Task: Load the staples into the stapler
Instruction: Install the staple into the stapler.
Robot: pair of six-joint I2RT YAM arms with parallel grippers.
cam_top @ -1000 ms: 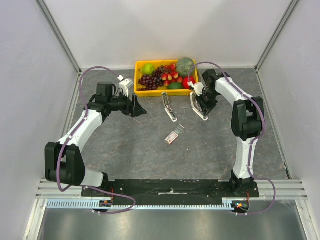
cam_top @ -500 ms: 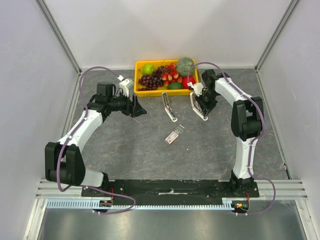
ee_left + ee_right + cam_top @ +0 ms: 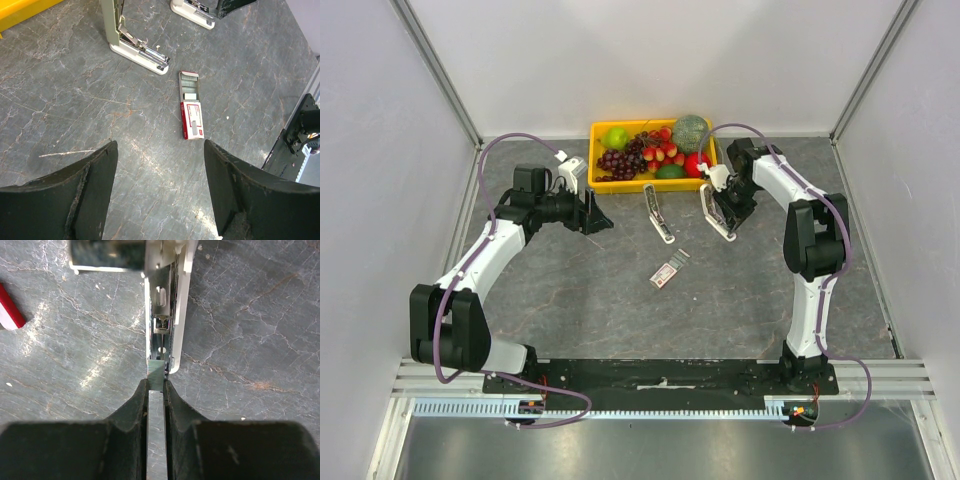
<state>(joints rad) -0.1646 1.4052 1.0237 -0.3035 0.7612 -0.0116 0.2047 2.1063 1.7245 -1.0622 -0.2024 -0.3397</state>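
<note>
Two white staplers lie open on the grey table: one [image 3: 658,212] [image 3: 132,42] at the middle, the other [image 3: 717,215] [image 3: 167,315] to its right. My right gripper [image 3: 728,207] [image 3: 156,382] is shut on a short silvery strip of staples [image 3: 156,372], whose tip sits at the near end of the right stapler's open metal channel. The staples box [image 3: 667,272] [image 3: 192,117], red and white with its tray slid out, lies nearer the arms. My left gripper [image 3: 602,220] [image 3: 160,145] hangs open over bare table, left of both staplers, holding nothing.
A yellow tray [image 3: 600,183] of fruit stands at the back, just behind the staplers. A corner of the red box [image 3: 10,310] shows at the left of the right wrist view. White walls close in the table on three sides.
</note>
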